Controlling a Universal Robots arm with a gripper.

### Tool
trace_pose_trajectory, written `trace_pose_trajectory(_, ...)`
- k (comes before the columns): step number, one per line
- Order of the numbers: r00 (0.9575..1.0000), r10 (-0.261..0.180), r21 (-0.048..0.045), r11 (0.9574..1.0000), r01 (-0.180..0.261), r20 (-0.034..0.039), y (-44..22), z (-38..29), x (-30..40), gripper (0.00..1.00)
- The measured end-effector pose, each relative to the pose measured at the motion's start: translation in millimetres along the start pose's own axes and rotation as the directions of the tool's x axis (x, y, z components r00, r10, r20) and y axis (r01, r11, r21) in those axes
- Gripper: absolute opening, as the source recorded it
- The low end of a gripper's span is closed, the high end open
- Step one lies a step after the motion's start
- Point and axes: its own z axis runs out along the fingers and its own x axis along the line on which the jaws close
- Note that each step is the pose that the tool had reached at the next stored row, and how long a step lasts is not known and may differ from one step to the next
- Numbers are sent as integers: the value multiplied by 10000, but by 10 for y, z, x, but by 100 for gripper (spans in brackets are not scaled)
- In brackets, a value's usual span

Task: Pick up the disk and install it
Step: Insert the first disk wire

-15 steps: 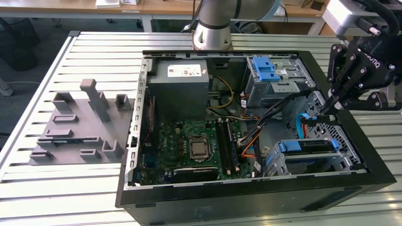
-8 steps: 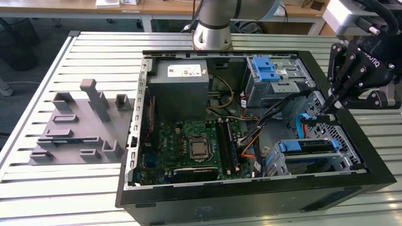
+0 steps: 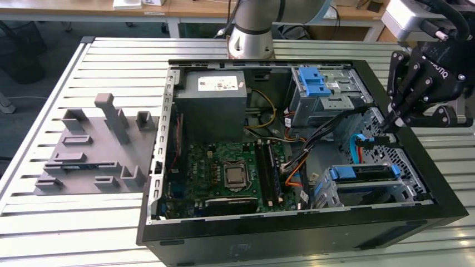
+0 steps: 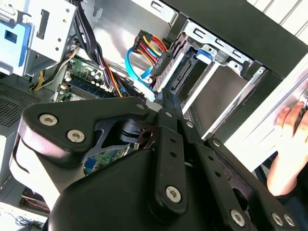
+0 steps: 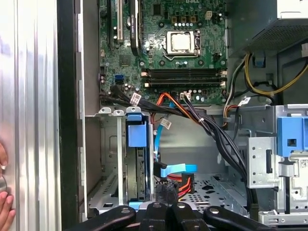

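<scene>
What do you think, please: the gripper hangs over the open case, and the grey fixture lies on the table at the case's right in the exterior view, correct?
Not quite. The exterior view shows the grey fixture on the table at the left of the case, not its right. The gripper does hang over the open case.

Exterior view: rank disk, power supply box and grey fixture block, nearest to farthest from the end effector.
1. Disk, in the cage by the end effector.
2. Power supply box, across the case.
3. Grey fixture block, on the table, exterior view's left.
</scene>
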Motion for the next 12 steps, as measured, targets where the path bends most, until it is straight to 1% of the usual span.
trace_pose_trajectory(12, 10000, 0, -1, 10000, 0, 1, -32, 27, -49, 11)
